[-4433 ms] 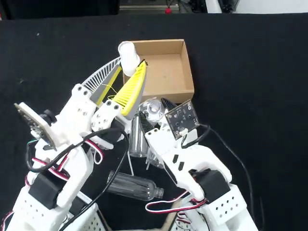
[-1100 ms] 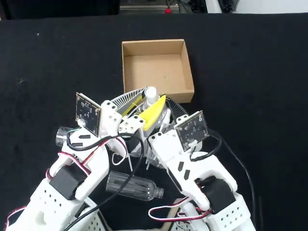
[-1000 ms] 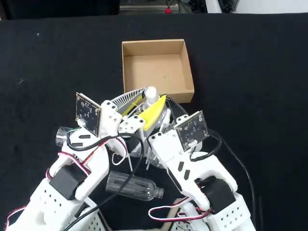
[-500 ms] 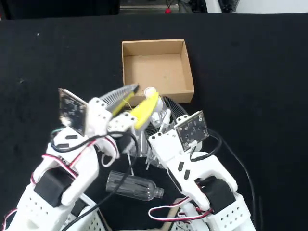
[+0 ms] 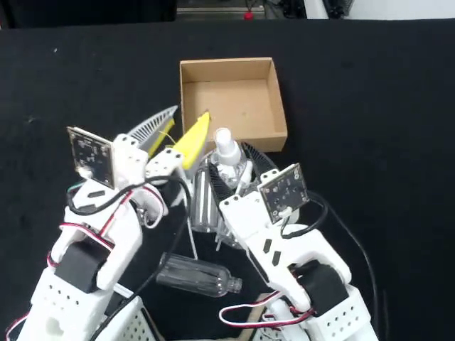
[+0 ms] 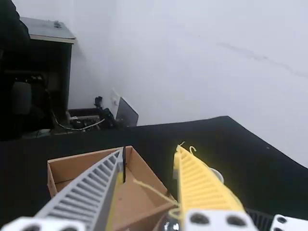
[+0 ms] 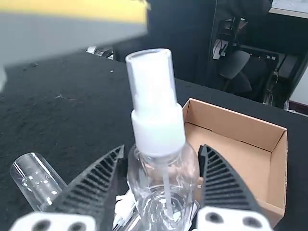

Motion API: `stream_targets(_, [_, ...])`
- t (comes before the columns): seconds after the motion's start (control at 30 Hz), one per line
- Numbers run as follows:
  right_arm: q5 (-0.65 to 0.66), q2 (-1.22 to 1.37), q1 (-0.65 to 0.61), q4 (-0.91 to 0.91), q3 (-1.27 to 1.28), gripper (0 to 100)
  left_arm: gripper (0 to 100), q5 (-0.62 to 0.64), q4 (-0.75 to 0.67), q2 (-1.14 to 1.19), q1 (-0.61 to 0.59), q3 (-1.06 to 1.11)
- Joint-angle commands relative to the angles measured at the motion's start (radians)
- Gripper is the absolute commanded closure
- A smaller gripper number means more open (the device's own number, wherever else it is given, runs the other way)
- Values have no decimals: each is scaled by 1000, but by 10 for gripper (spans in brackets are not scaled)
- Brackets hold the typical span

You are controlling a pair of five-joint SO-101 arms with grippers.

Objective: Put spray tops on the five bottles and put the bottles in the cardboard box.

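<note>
A clear bottle (image 5: pixel 229 169) stands upright with a white spray top (image 5: pixel 225 139) on it, just in front of the cardboard box (image 5: pixel 269 106). My right gripper (image 5: pixel 233 170) is shut on the bottle's body; in the right wrist view its black fingers (image 7: pixel 94 185) flank the bottle (image 7: pixel 161 185) below the spray top (image 7: pixel 153 120). My left gripper (image 5: pixel 190 112) is open, with grey and yellow fingers, left of the spray top and apart from it. In the left wrist view the left gripper (image 6: pixel 151 150) is above the box (image 6: pixel 72 166) with nothing in it.
Two capless clear bottles lie on the black table: one (image 5: pixel 202 199) beside the right gripper, another (image 5: pixel 195 275) nearer the arm bases. My white left arm (image 5: pixel 131 323) is at the front left. The box (image 7: pixel 269 144) is empty.
My left gripper opened, let go of the spray top and drew back to the left. The spray top stays on the bottle, which the right gripper still holds.
</note>
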Motion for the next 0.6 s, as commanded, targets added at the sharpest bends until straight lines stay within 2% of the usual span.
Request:
stream_targets(0.0, [-8,-13,-5,-2,-5,829,833,-2,-17,-6,93,-24])
stream_targets(0.33, [-8,-13,-5,0,-5,829,833,-2,-2,-6,110,-44])
stream_targets(0.47, [-6,-13,-5,2,-5,829,833,-3,130,-6,136,-84])
stream_targets(0.57, [-3,-13,-5,5,-5,829,834,-71,209,-6,139,-116])
